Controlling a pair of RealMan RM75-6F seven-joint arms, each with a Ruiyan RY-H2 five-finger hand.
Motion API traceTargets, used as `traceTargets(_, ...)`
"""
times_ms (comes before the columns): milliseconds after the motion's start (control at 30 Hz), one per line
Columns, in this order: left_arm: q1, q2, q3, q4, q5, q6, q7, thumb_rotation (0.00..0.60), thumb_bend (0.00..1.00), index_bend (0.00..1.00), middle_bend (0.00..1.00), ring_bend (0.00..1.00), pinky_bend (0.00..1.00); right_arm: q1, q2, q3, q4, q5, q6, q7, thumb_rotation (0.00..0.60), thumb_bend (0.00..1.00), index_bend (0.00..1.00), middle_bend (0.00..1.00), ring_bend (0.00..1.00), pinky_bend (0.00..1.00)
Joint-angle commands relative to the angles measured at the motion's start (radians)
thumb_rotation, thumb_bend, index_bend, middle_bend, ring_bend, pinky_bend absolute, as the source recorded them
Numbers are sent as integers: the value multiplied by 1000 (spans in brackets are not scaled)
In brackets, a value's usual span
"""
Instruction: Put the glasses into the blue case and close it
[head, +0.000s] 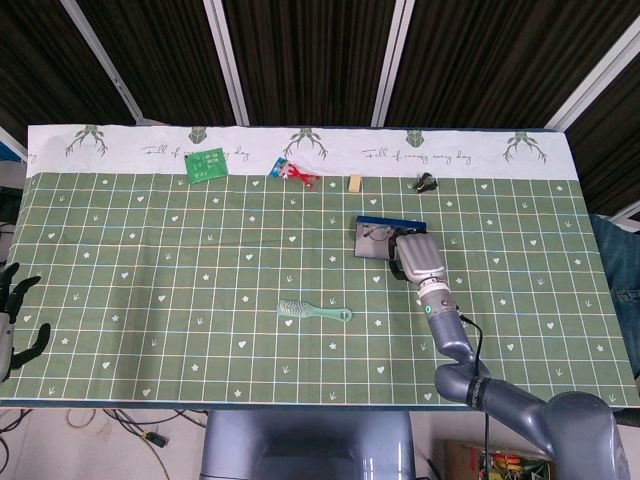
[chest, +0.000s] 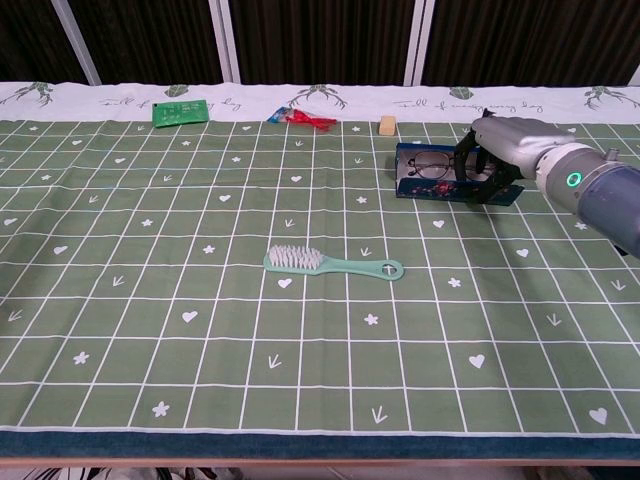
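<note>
Blue case (chest: 428, 176) lies open with glasses (chest: 432, 166) inside; right hand (chest: 497, 150) curls over its right end, grip unclear.

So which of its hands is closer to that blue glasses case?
The right hand. It sits at the right end of the blue case, fingers curled over it. The left hand is at the table's far left edge, well away.
</note>
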Motion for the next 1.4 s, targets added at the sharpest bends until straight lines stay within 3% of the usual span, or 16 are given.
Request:
traceTargets(33, 0, 0, 0, 0, 0, -1, 1, 600, 385, 151, 0, 0, 0, -3, 7, -2, -11, 0, -6, 5, 600, 507, 599, 335, 375, 273)
traceTargets(333, 0, 1, 1, -1, 1, 0, -1, 600, 385, 151, 0, 0, 0, -35, 70, -23, -115, -17, 12, 3, 600, 566, 634, 347, 375, 272)
traceTargets(600, 0, 0, 2, -1, 4, 0, 0, 600, 385, 151, 0, 0, 0, -97, 193, -67, -322, -34, 59, -42, 600, 566, 634, 340, 374, 272)
traceTargets(833, 0, -2, 3, -3, 6, 2, 5, 600, 385, 151, 0, 0, 0, -109, 291, -66, -491, 34, 51, -114, 600, 566, 634, 332, 345, 273)
traceTargets(1100, 0, -2, 1, -3, 4, 2, 5, 600, 385, 151, 0, 0, 0, -71, 292, -49, -510, 78, 59, -183, 600, 566, 648, 321, 288, 222)
traceTargets(1400, 0, -1, 1, -1, 5, 3, 2, 600, 385, 151, 0, 0, 0, -25, 260, -37, -461, 125, 34, -212, 600, 566, 660, 308, 272, 207)
